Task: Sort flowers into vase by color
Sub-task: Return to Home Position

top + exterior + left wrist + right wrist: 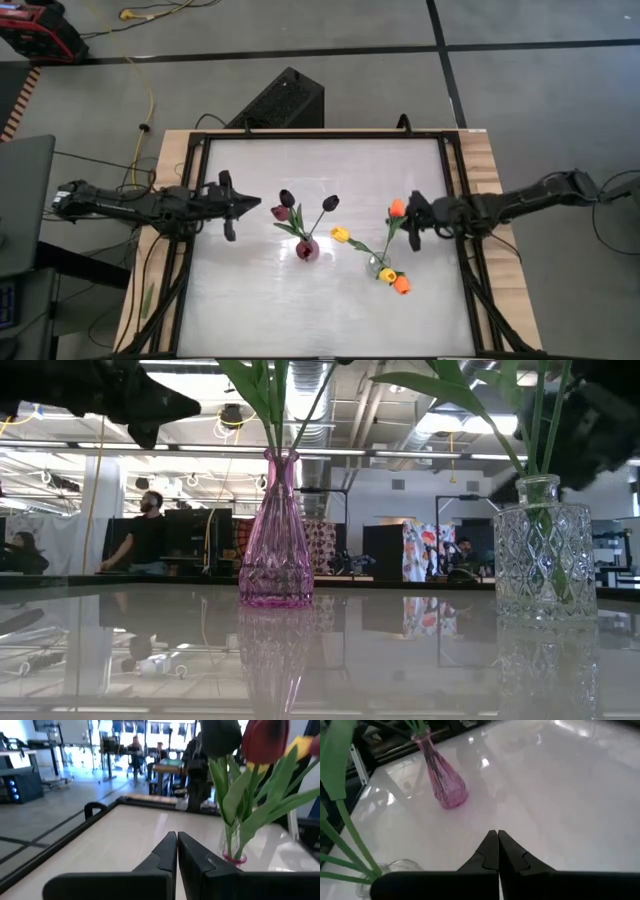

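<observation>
In the high view, the left gripper (250,208) is seen a little short of the pink vase (307,249), which lies ahead of it and slightly to one side, with the dark flowers (287,198) fanned out between them. The right gripper (412,218) is closer in. The orange flower (397,208) is just beside its tip, and the transparent vase (380,266) is near, ahead and to one side. No flower is left lying on the bench (250,310).

In the low view, both vases are shown upright and well apart, with stems rising out of sight. Nothing can be told of the fingers here.

In the left wrist view, the left gripper (177,837) is closed on nothing, with the pink vase (234,855) ahead and off to one side.

In the right wrist view, the right gripper (498,836) is likewise closed and empty. Green stems (350,840) lean close beside it.

A straight pull back, away from those stems, is judged to be what the retreat needs.
</observation>
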Action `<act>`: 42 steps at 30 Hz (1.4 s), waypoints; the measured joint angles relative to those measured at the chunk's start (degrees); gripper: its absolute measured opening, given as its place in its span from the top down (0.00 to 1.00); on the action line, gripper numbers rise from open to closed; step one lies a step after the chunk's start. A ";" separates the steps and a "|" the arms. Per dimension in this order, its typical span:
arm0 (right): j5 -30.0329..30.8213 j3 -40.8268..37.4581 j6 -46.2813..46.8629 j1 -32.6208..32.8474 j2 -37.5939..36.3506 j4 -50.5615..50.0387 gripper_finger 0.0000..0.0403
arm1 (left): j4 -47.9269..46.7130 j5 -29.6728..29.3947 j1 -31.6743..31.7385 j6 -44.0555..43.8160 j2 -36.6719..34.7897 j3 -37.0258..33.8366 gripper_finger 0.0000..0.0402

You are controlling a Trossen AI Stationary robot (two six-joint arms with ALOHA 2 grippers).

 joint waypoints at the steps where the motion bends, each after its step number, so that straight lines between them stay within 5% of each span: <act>1: -0.75 0.02 -2.20 -1.05 -0.39 0.55 0.95 | 1.20 -0.01 0.00 -0.14 -1.05 -0.94 1.00; 13: -5.91 0.02 -20.56 -15.38 -10.67 2.10 0.95 | 2.50 0.07 0.33 -0.41 -10.61 -6.50 1.00; 20: -15.91 0.02 -15.34 -26.46 -16.31 -6.81 0.95 | -2.99 0.61 0.33 -1.99 -11.97 -6.62 1.00; 42: -13.95 -10.20 -12.32 -24.60 -16.72 5.26 0.95 | 2.38 2.48 0.31 -4.88 -11.81 -11.33 1.00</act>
